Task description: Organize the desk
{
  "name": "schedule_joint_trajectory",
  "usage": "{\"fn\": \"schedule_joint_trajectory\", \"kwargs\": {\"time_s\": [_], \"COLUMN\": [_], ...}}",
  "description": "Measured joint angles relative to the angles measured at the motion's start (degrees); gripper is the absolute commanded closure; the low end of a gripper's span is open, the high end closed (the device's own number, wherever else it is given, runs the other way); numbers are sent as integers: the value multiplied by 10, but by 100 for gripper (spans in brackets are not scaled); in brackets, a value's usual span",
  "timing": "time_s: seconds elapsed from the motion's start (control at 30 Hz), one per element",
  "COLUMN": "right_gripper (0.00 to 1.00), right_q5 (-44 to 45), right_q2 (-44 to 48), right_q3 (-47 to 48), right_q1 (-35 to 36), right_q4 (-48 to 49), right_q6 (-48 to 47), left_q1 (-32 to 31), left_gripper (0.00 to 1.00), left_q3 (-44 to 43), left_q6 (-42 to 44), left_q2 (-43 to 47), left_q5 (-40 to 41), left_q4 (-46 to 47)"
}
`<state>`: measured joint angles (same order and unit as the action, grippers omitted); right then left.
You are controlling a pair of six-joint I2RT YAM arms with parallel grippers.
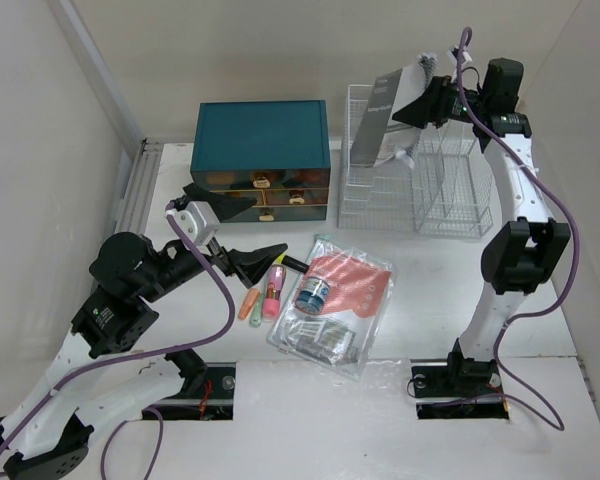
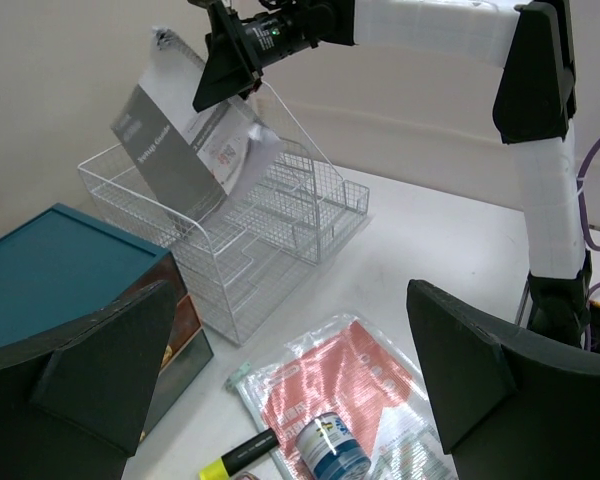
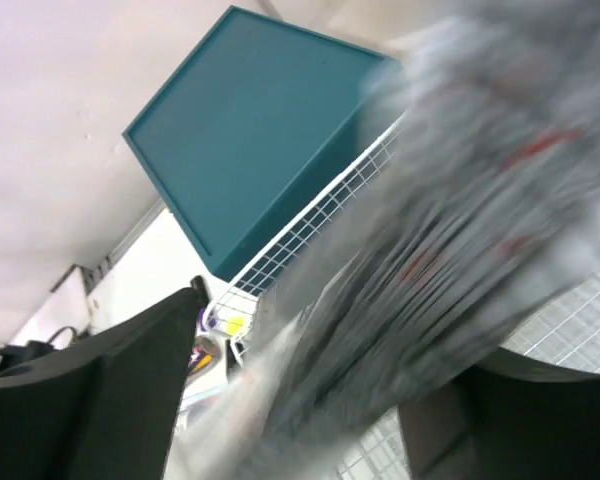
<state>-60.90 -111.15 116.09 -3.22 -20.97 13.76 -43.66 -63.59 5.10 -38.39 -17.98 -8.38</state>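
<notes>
Top view: desk (image 1: pixel 430 290) spans the frame. Teal drawer box (image 1: pixel 263 160) and wire rack (image 1: pixel 410 190) stand side by side along its far edge. Loose stuff mid-desk: plastic bag (image 1: pixel 340 305), small jar (image 1: pixel 313 292) on the bag's left part, highlighters (image 1: pixel 268 295) just beside it. Right gripper (image 1: pixel 408 103) is over the rack at the grey booklet (image 1: pixel 373 122), which leans upright inside. Left gripper (image 1: pixel 265 228) hangs above the highlighters, spread wide, empty. Left wrist view: left gripper (image 2: pixel 290 290) gaping, bag and jar below, right gripper (image 2: pixel 225 65) at the booklet's top. Right wrist view: heavy blur; right gripper (image 3: pixel 300 350) jaws parted, papers between, no clamp evident. Looks like the booklet is being filed, release stage. Next: right lifts clear without snagging the wire; left descends on a highlighter, avoiding the jar.
</notes>
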Motion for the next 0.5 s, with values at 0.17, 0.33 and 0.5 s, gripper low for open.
{"fn": "schedule_joint_trajectory", "kwargs": {"time_s": [0.17,0.33,0.5], "right_gripper": [6,5,5], "right_q5": [19,54,111], "right_q2": [0,0,9], "right_q3": [0,0,0], "right_q1": [1,-3,-10], "right_q4": [-2,-1,-26], "right_q6": [0,-11,-41], "left_q1": [0,0,0], "left_gripper": [0,0,0], "left_q3": [3,3,3], "left_q6": [0,0,0], "left_q2": [0,0,0], "left_q5": [0,-1,-3], "left_q4": [0,0,0]}}
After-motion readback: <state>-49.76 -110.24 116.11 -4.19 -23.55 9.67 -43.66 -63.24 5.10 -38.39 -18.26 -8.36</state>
